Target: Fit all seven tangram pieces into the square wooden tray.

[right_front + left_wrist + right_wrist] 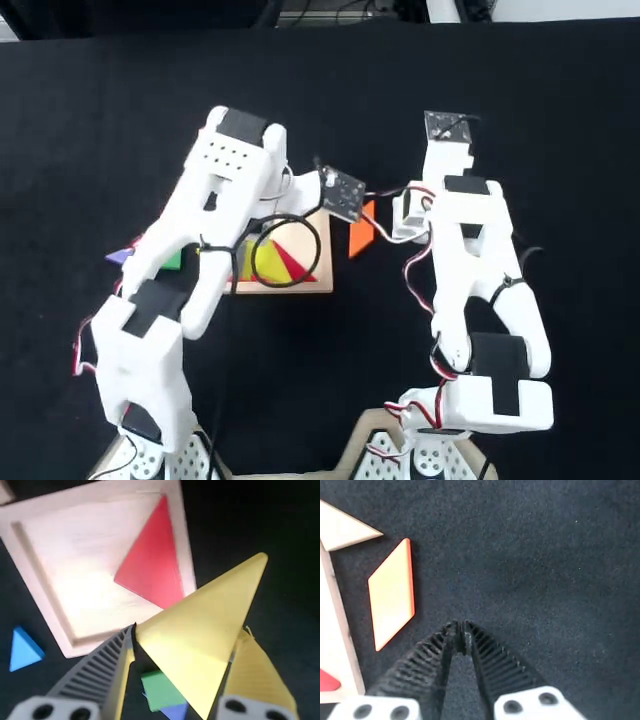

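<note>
The square wooden tray (300, 287) lies at mid-table with a red triangle (150, 565) flat inside it. My left gripper (187, 632) is shut on a large yellow triangle (200, 640), held tilted above the tray's near corner. The yellow triangle (266, 258) is held in my left gripper, beside the red triangle (292, 266). An orange parallelogram (392, 592) lies on the cloth just outside the tray's right side. My right gripper (457, 630) is shut and empty, low over bare cloth next to the orange parallelogram (361, 228). A pale wooden triangle (342, 527) lies by the tray's corner.
A small blue triangle (22, 647) lies on the cloth outside the tray (45, 595). A green square (160, 690) and a blue-purple piece (172, 711) lie beneath the left gripper. Left of the tray lie the green square (170, 260) and a purple piece (120, 254).
</note>
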Robot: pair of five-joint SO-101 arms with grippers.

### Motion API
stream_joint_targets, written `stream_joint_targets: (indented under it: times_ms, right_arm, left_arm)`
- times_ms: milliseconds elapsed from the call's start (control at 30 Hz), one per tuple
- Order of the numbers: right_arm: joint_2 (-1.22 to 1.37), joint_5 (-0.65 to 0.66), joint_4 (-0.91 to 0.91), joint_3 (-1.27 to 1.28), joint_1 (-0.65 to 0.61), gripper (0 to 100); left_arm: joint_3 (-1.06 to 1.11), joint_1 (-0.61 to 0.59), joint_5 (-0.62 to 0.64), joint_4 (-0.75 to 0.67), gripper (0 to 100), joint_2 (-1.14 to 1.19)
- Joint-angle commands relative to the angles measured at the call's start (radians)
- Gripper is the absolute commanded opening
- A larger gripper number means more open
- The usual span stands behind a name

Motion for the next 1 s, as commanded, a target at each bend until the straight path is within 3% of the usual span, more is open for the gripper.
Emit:
stream_joint_targets:
  times_ms: [0, 233, 467, 833, 967]
  right_arm:
    - [-0.005, -0.002, -0.014, -0.056, 0.015, 1.1]
    - [-0.005, 0.000, -0.014, -0.058, 0.015, 1.1]
    - [-0.005, 0.000, -0.014, -0.058, 0.015, 1.1]
    - [-0.005, 0.003, -0.014, -0.058, 0.015, 1.1]
    - [-0.008, 0.005, -0.014, -0.058, 0.020, 1.1]
  left_arm:
    - [-0.010, 0.007, -0.103, -0.028, 3, 0.015]
    - [-0.012, 0.007, -0.103, -0.037, 3, 0.037]
    - [-0.042, -0.042, -0.104, -0.089, 23, 0.044]
    - [-0.039, -0.058, -0.103, -0.135, 23, 0.044]
    - [-0.047, -0.064, -0.063, -0.137, 30, 0.044]
